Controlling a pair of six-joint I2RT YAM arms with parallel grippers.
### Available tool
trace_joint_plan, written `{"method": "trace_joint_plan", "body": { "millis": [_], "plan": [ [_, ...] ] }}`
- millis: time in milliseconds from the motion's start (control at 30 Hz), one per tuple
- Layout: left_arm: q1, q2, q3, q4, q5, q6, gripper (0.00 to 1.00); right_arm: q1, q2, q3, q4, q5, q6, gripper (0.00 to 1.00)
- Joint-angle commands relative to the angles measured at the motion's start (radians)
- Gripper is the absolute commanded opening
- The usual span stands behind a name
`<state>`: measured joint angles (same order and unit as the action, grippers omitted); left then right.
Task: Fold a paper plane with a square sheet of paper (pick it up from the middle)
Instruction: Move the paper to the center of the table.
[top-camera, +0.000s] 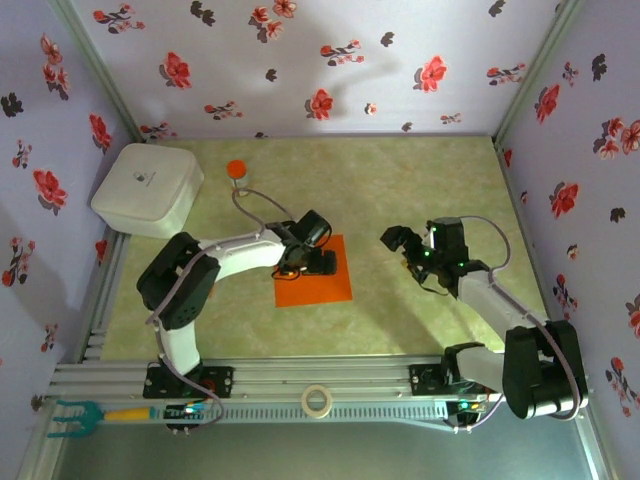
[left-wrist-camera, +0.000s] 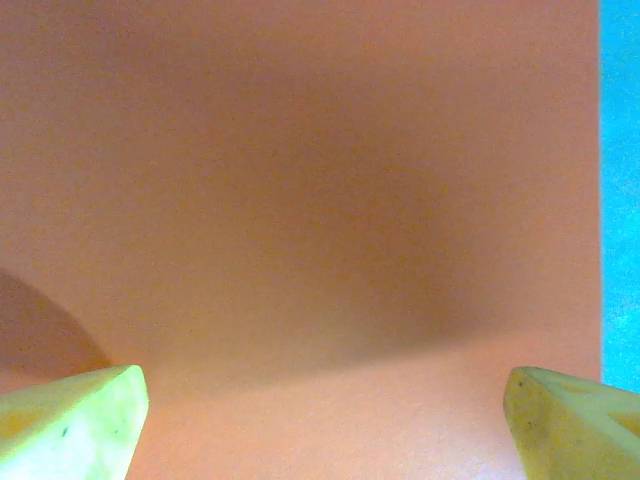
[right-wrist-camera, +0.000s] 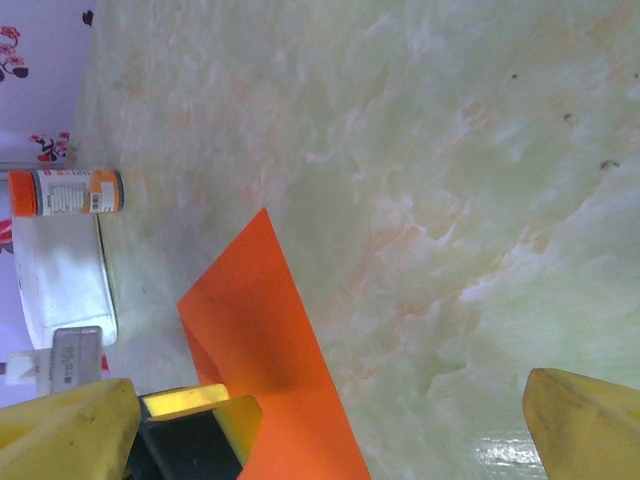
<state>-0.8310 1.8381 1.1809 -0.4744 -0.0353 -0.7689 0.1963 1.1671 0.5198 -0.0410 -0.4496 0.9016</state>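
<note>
White box (top-camera: 148, 188) closed, contents hidden; orange-capped bottle (top-camera: 236, 170) nearby. Left gripper (top-camera: 318, 262) spread wide over square sheet of paper (top-camera: 322, 288); right gripper (top-camera: 399, 244) wide.

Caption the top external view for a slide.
Left gripper, open, over the flat square sheet of paper; right gripper open, apart to its right above the marbled table.

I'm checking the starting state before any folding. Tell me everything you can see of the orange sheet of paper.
The square sheet of paper is thin, bright orange, plain and unmarked. It lies flat on the pale marbled table, just left of centre, with no fold visible. The left gripper hangs close over its middle, jaws wide open, shadowing it; whether the fingers touch the paper cannot be told.
</note>
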Motion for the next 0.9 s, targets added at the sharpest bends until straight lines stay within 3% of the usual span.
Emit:
{"method": "trace_joint_plan", "body": {
  "millis": [0,300,867],
  "plan": [
    [0.006,-0.01,0.107,-0.153,-0.113,-0.002,0.93,0.021,0.007,0.031,-0.073,0.029,-0.026,0.99],
    [-0.005,0.117,0.32,-0.372,-0.129,-0.033,0.94,0.055,0.009,0.107,-0.206,0.08,-0.1,0.99],
    [-0.011,0.235,0.389,-0.395,-0.078,-0.123,1.0,0.057,0.051,0.129,-0.214,0.049,-0.111,0.99]
  ]
}}
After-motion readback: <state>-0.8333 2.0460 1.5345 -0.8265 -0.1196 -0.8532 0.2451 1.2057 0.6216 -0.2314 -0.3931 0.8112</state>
